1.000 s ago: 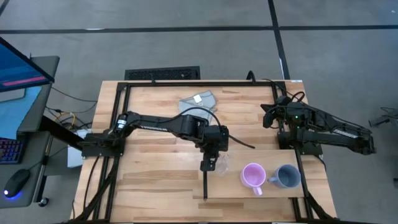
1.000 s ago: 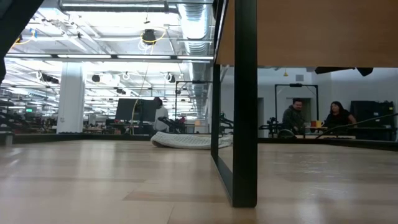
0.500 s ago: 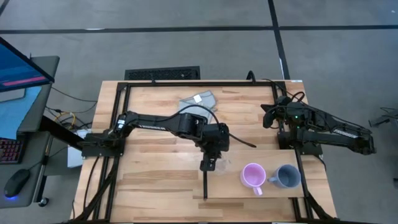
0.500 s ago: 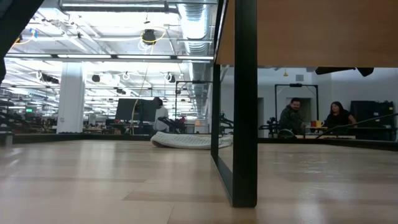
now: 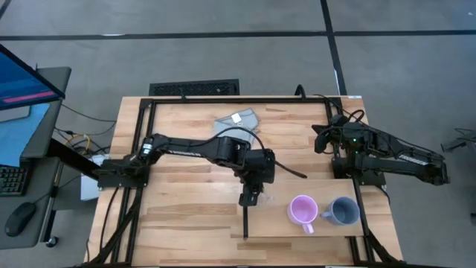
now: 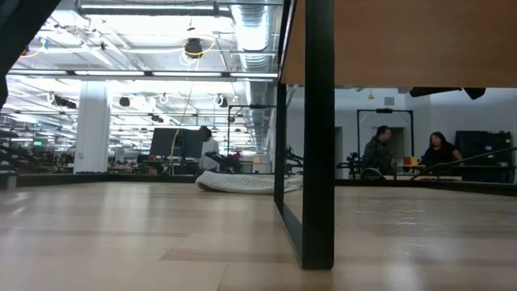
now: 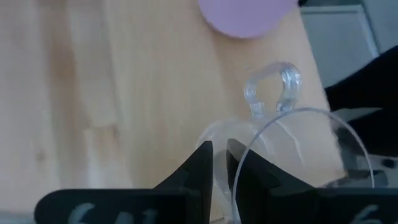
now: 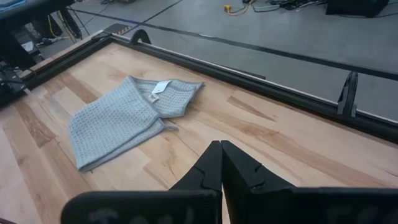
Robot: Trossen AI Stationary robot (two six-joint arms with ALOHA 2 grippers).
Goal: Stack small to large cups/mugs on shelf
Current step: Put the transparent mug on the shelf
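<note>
Light-wood slatted tabletop in a black frame, centre of the high view, grey floor all round. Shelf lying at lower right of the table, black divider strip along its left end.

Left gripper reaching from the left to lower centre of the high view, just above the divider strip, slightly open at the rim of the clear cup; in the left wrist view, fingers slightly apart beside the glass wall, looped handle toward the upper right, cup over the shelf surface. Cup barely discernible from above.

Pink-purple mug standing on the shelf right of centre, grey-blue mug just beside it to the right; whether touching cannot be told.

Right gripper parked at upper right of the table, fingers closed together on nothing, pointed toward the folded cloth at upper centre of the tabletop.

Low view: black upright post at centre, wood surface across the bottom, open workshop beyond with ceiling lights; two seated persons at right, one standing person left of centre.
</note>
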